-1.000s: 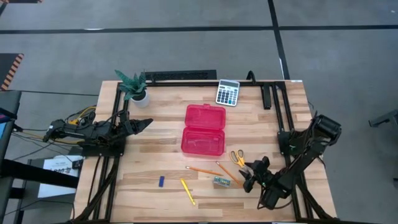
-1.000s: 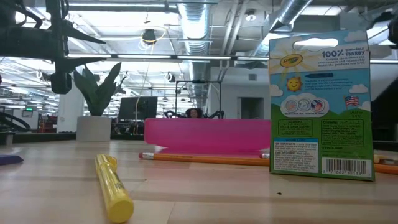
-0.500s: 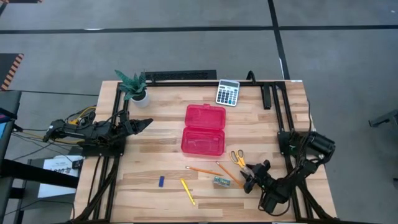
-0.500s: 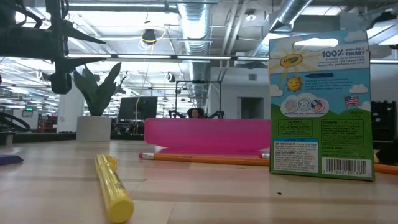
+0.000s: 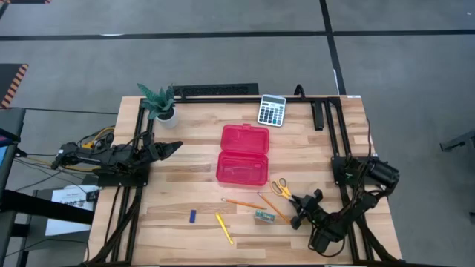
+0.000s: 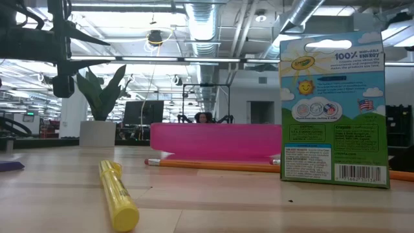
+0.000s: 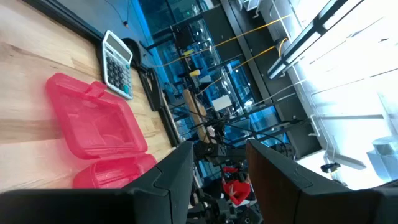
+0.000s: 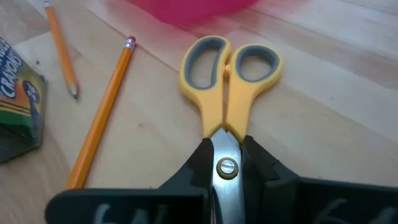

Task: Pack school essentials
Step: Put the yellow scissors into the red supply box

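Note:
The yellow-handled scissors (image 5: 282,188) lie closed on the table just right of the open red case (image 5: 243,154). My right gripper (image 5: 297,205) is at their blade end and is shut on them. Left of it lie two orange pencils (image 5: 241,202), the crayon box (image 6: 333,110), a yellow stick (image 5: 224,228) and a small blue piece (image 5: 192,216). The box stands upright in the low view. My left gripper (image 5: 172,147) waits open at the table's left edge, holding nothing. My right gripper pinches the scissors between its two fingers at the blades, right by the pivot screw (image 8: 227,167). The fingers lie along the scissors, coming low from the table's near right side. The handles (image 8: 230,68) point away toward the red case, and the scissors lie flat on the wood.
A grey calculator (image 5: 272,110) lies at the far edge and a potted plant (image 5: 159,104) stands at the far left. One pencil (image 8: 102,115) and the crayon box (image 8: 18,106) lie close beside the scissors. Bare wood shows along the right edge.
My right arm has folded lower, its elbow coming down toward the table's near edge. Its gripper has stayed at the scissors' blade end. The scissors' handles have shifted slightly left; the other things lie where they were.

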`<move>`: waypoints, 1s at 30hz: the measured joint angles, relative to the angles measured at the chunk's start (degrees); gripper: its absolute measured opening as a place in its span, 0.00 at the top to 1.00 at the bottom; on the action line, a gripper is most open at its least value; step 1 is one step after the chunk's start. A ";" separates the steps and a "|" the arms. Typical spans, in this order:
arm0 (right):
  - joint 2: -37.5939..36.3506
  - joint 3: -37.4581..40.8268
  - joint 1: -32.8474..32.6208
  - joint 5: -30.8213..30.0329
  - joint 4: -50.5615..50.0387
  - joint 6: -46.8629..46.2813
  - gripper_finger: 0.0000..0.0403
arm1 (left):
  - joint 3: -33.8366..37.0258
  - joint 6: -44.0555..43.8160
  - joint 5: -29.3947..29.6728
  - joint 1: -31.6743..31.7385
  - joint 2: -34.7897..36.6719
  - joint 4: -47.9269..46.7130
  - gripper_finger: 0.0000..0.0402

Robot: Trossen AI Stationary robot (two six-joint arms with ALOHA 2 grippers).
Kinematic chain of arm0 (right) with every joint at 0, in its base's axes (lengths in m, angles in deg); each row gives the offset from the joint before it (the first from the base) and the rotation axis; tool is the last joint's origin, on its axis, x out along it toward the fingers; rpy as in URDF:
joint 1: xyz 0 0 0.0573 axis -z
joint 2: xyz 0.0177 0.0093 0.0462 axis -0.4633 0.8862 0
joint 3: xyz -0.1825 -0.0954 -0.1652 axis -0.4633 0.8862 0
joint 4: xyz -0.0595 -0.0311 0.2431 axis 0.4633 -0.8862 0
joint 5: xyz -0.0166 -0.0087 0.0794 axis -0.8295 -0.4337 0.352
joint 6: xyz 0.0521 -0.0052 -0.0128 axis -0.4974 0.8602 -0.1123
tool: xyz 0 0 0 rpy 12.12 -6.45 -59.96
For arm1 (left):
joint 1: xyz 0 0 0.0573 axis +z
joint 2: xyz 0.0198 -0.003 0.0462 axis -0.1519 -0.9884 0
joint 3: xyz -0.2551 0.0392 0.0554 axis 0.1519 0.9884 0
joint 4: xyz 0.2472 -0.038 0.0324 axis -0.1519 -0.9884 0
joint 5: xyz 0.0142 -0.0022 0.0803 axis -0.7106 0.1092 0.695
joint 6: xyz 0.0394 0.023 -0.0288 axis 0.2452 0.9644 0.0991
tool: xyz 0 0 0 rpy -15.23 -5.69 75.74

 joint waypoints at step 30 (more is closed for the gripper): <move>-32.75 -4.02 10.54 -2.26 -22.37 25.05 0.88 | -0.01 1.11 -0.22 -0.02 -0.01 0.02 0.66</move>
